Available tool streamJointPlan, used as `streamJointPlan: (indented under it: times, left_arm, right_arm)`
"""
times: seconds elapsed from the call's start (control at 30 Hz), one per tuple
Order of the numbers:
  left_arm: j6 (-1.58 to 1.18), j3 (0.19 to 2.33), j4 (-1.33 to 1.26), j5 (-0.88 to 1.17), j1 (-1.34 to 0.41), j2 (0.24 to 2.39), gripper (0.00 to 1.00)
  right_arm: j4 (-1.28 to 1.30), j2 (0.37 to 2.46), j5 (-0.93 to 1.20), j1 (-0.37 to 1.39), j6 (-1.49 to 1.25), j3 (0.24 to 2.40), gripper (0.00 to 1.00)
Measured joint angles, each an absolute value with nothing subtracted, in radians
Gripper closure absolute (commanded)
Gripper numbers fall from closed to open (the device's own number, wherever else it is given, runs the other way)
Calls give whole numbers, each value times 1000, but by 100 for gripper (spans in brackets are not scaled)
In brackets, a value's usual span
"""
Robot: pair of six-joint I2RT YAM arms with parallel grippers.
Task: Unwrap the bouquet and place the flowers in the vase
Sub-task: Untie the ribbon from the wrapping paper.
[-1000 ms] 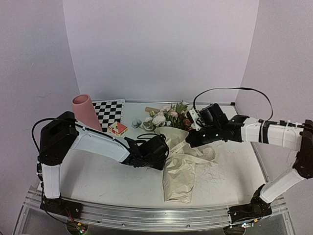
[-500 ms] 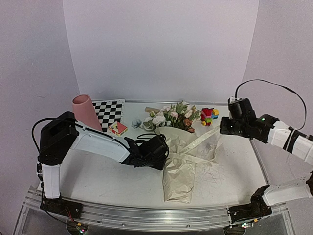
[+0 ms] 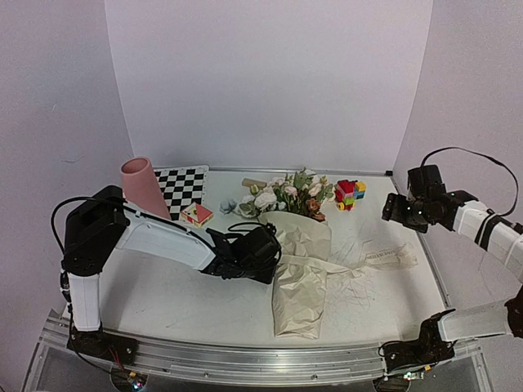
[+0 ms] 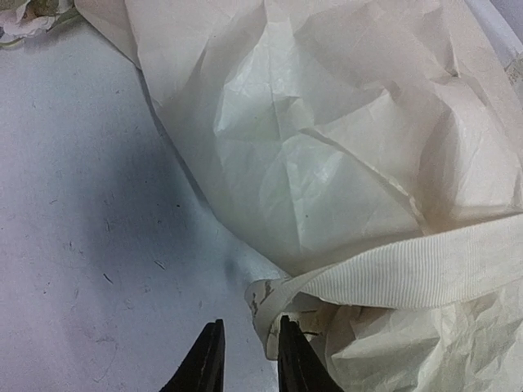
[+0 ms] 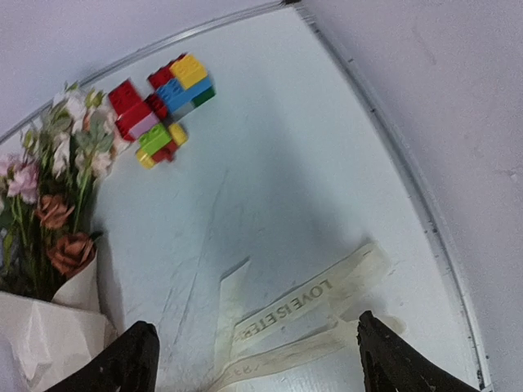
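1 scuffed white table (image 3: pixel 163 298), lilac walls (image 3: pixel 270 82)

Quick head count on the counter (image 3: pixel 163 294): mostly ones, a few twos

Two robot arms, the left arm (image 3: pixel 163 237) and the right arm (image 3: pixel 490 233), so two pincers as well: left pincer (image 4: pixel 249 327), right pincer (image 5: pixel 253 320). One bouquet (image 3: pixel 286 196) in one sheet of crumpled kraft paper (image 3: pixel 301 286), and I can count two rust-brown roses (image 5: pixel 72 251) in it from the right wrist view; the other blooms are too bunched up to count. One pink vase (image 3: pixel 143 186), one checkerboard (image 3: pixel 181 188), one little red-roofed toy house (image 3: pixel 197 214), one toy-brick block (image 3: pixel 349 194), one pale blue bloom (image 3: pixel 229 204) lying by itself. One printed ribbon (image 3: pixel 384 260), I think, lying in two strands.
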State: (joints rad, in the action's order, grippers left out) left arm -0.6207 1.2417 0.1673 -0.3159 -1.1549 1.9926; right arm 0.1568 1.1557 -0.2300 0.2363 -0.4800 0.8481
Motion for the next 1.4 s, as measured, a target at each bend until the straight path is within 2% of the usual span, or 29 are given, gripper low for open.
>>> streamJointPlan:
  times: [0.3, 0.57, 0.77, 1.0, 1.4]
  left_arm:
    - [-619, 1235, 167, -317, -1155, 1922, 71]
    - [-619, 1235, 167, -318, -1155, 1917, 71]
    - [-621, 1234, 167, -319, -1155, 1911, 71]
    - [-625, 1206, 166, -337, -1156, 1871, 70]
    - [-626, 1144, 167, -372, -1160, 1815, 70]
  right_arm:
    - [124, 1157, 89, 237, -431, 720, 18]
    - [75, 1135, 212, 237, -636, 569, 23]
    - [-12, 1088, 262, 237, -894, 445, 26]
    - [-105, 1107, 285, 237, -1114, 423, 26]
    - [-256, 1233, 327, 269, -1315, 374, 32]
